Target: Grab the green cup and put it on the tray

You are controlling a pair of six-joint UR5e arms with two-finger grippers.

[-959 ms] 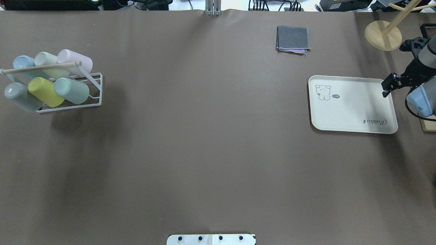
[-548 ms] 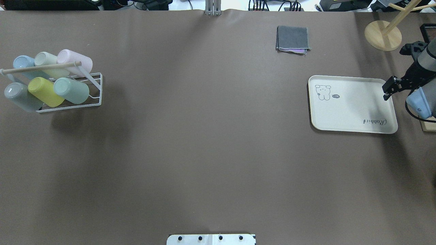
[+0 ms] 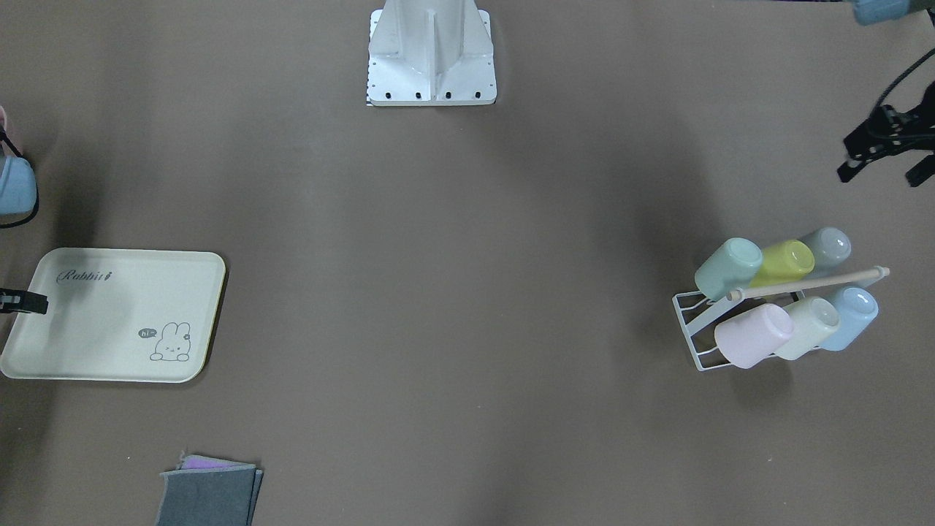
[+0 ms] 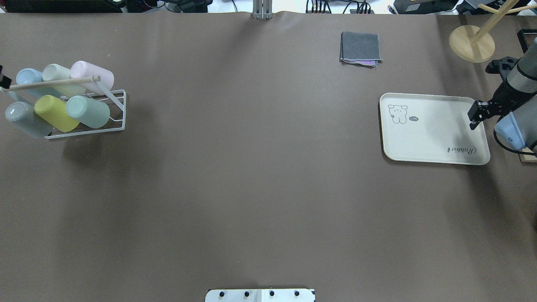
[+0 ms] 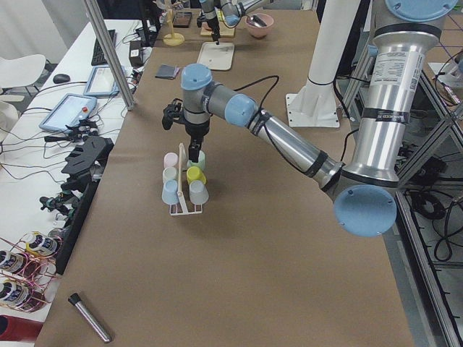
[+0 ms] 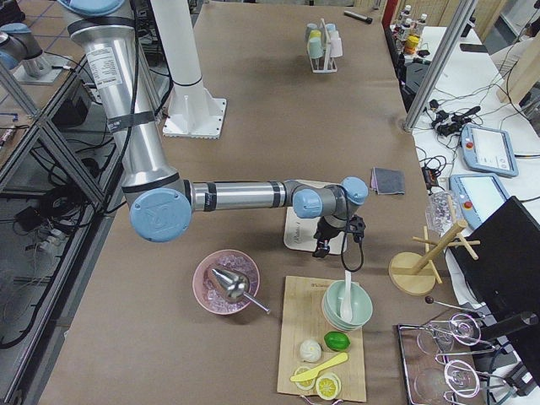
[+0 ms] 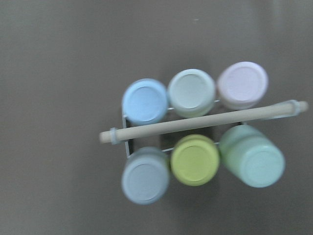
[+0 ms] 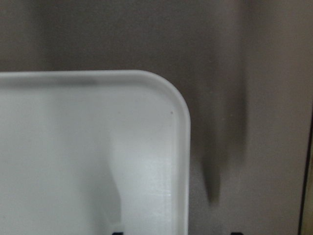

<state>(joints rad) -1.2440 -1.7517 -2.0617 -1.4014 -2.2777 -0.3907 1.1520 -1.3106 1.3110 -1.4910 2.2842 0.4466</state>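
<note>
At the robot's left end of the table you find the green cup tilted in the white wire rack. It sits in the row nearer the robot, at the end closest to the table's middle, touching the lime cup beside it. Its base faces up toward the left wrist camera.

Left gripper: it hangs above the rack, clear of every cup. You can read its two fingers as spread apart, holding nothing.

Tray: it lies flat at the robot's right end, well apart from the rack.

Right gripper: it hovers over the tray's outer edge. In the right wrist view the two fingertips are wide apart, one over the tray and one beyond its rim.
</note>
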